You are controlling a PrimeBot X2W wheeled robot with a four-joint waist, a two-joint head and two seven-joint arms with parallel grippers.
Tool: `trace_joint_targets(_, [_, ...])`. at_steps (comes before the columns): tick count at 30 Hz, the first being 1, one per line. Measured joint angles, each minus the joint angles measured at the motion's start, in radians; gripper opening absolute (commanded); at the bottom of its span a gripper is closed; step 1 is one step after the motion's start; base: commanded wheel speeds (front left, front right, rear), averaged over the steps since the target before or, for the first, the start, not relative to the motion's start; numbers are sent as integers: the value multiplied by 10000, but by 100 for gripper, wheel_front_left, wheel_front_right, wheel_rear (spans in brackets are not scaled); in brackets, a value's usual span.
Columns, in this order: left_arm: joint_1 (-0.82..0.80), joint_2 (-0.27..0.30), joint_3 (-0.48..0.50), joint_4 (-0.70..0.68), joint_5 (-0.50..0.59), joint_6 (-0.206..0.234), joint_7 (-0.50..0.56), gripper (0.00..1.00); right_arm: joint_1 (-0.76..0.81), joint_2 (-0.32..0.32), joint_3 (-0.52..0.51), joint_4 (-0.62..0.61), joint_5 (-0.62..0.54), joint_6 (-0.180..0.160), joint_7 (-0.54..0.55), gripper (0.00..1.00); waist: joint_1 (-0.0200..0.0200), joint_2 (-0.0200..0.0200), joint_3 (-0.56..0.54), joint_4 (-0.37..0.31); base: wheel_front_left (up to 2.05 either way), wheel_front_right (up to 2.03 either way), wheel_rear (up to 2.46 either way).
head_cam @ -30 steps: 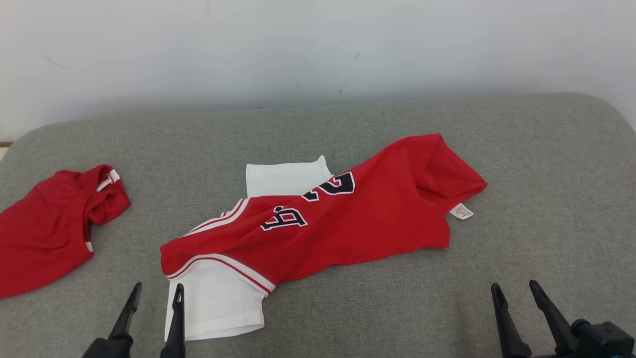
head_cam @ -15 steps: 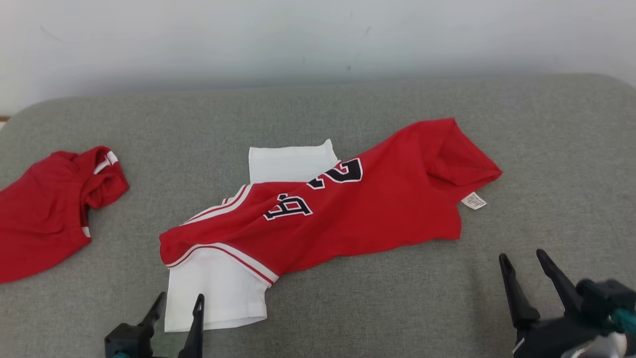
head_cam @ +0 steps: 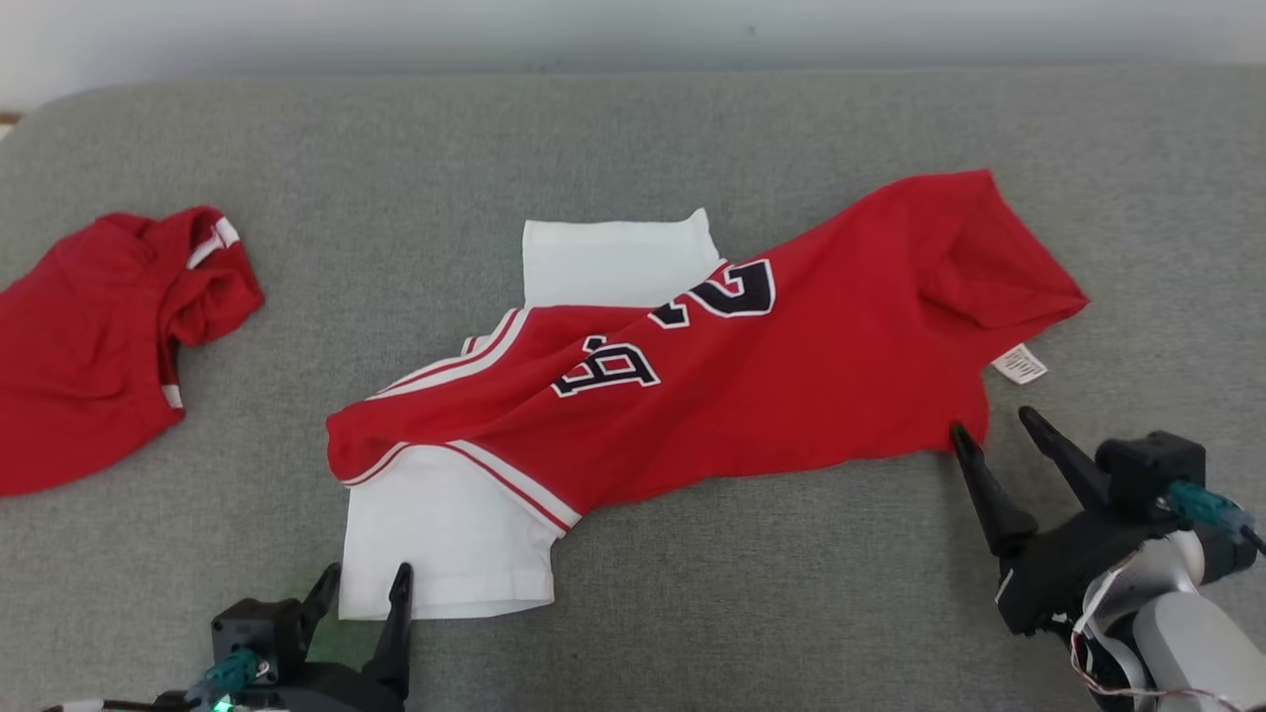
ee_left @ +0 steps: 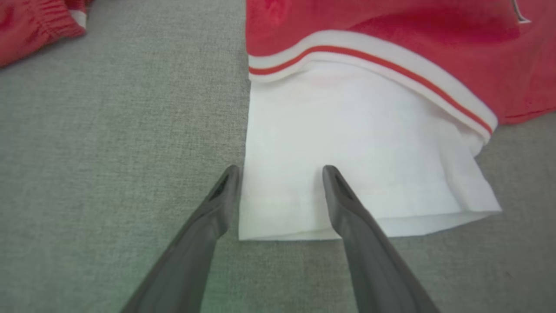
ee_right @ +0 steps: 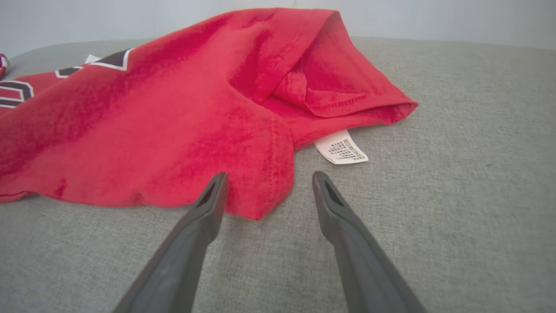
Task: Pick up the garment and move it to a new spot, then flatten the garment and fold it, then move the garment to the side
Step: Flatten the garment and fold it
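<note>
Grey upholstered surface (head_cam: 633,129): a second red garment (head_cam: 89,346) lies far left. The left gripper (head_cam: 366,574), jaws apart, straddles the white sleeve corner of the crumpled jersey (head_cam: 791,366) at centre. The right gripper (head_cam: 991,422), jaws also apart, flanks its red hem corner.

The red garment (head_cam: 821,366) carries black, white-edged numerals: a 2 (head_cam: 727,292), seen upside down in the head view, and beside it a second digit (head_cam: 605,368) too creased to read. Its white care label (head_cam: 1019,363) bears lines of small print, illegible.
</note>
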Motion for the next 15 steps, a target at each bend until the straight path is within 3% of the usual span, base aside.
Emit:
trace_joint_targets(8, [-292, -146, 77, 96, -234, 163, 222, 100, -1026, -174, 800, 1122, 481, 0, -284, 98, 0, 0, 697, 268, 0, 0, 0])
trace_joint_targets(9, [-329, -171, 69, 111, -284, 161, 230, 100, -1139, -198, 884, 1233, 533, 0, -314, 89, -2, -1, 765, 294, 0, 0, 0])
trace_joint_targets(11, [-384, -213, 33, 134, -347, 117, 288, 100, -1324, -242, 1028, 1384, 619, 0, -385, 48, -3, -2, 879, 340, 0, 0, 0])
trace_joint_targets(12, [-404, -224, 27, 144, -395, 117, 328, 43, -1409, -255, 1101, 1467, 665, 0, -420, 15, -3, -2, 926, 360, 0, 0, 0])
trace_joint_targets(13, [-428, -238, 27, 144, -414, 107, 334, 8, -1461, -257, 1141, 1528, 727, 0, -477, 0, -3, -2, 964, 376, 0, 0, 0])
trace_joint_targets(14, [-444, -238, 27, 151, -451, 102, 376, 0, -1500, -253, 1208, 1582, 761, 2, -502, 0, -3, -2, 989, 386, 0, 0, 0])
trace_joint_targets(15, [-447, -217, 42, 161, -481, 104, 412, 0, -1528, -240, 1256, 1624, 779, 4, -552, 0, -3, -2, 1002, 387, 0, 0, 0])
